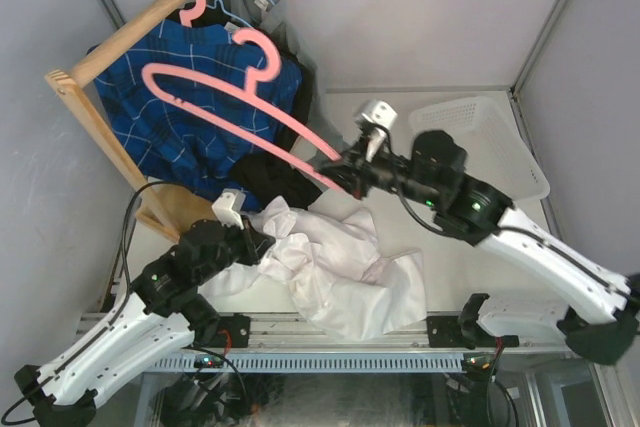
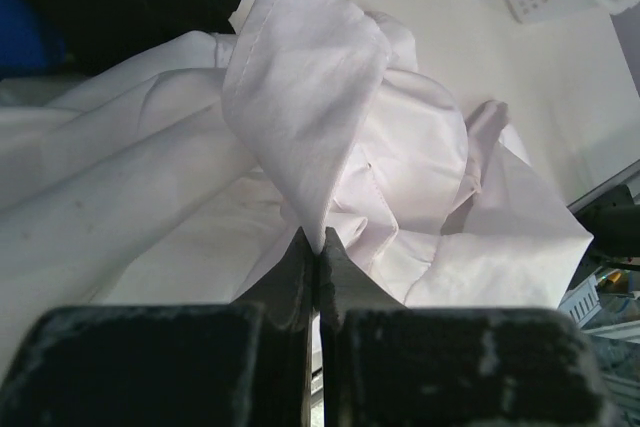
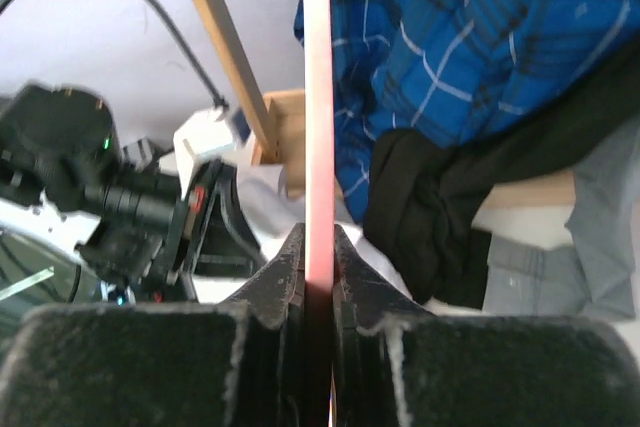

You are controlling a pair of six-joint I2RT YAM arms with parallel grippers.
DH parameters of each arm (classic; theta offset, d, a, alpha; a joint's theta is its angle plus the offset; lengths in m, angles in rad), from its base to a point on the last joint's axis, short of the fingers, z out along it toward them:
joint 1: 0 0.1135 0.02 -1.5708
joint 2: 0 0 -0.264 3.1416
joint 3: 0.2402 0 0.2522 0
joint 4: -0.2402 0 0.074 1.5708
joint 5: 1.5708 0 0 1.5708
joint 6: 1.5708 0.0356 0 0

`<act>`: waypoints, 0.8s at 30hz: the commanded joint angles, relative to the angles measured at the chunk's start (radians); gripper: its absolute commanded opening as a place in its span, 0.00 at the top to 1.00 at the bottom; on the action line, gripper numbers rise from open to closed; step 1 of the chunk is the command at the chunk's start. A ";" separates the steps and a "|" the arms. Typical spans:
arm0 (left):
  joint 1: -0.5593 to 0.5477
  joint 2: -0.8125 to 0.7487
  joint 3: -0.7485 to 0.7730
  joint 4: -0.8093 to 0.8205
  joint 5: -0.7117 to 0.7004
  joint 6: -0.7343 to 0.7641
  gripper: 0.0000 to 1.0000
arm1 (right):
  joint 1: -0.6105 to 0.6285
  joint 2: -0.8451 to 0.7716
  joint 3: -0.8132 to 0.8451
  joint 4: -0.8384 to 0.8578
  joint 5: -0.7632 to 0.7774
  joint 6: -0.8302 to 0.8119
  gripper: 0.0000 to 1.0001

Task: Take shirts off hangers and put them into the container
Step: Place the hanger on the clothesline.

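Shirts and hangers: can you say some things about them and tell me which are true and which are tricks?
1. The right claw is shut on a pink hanger. True.
2. The white shirt is inside the basket. False: it lies crumpled on the table, apart from the basket.
3. The left claw pinches the white shirt. True.
4. The blue shirt lies flat on the table. False: it hangs on the rack.
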 commanded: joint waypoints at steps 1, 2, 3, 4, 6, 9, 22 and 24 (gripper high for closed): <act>-0.014 0.009 0.031 0.082 0.057 0.051 1.00 | 0.037 0.187 0.222 -0.042 0.100 -0.032 1.00; -0.014 0.012 0.030 0.083 0.055 0.051 1.00 | 0.045 0.232 0.267 -0.054 0.110 -0.030 1.00; -0.014 0.012 0.029 0.083 0.053 0.053 1.00 | 0.057 0.271 0.310 -0.065 0.121 -0.036 1.00; -0.015 0.012 0.026 0.082 0.051 0.052 1.00 | 0.067 0.307 0.349 -0.069 0.127 -0.043 1.00; -0.016 0.005 0.023 0.077 0.047 0.051 1.00 | 0.082 0.373 0.427 -0.085 0.126 -0.053 1.00; -0.016 -0.008 0.018 0.065 0.039 0.050 1.00 | 0.100 0.463 0.554 -0.118 0.148 -0.062 1.00; -0.016 -0.033 0.023 0.027 0.022 0.043 1.00 | 0.155 0.861 1.105 -0.356 0.128 -0.115 1.00; -0.016 -0.033 0.030 0.013 0.019 0.043 1.00 | 0.161 0.904 1.137 -0.400 0.120 -0.120 1.00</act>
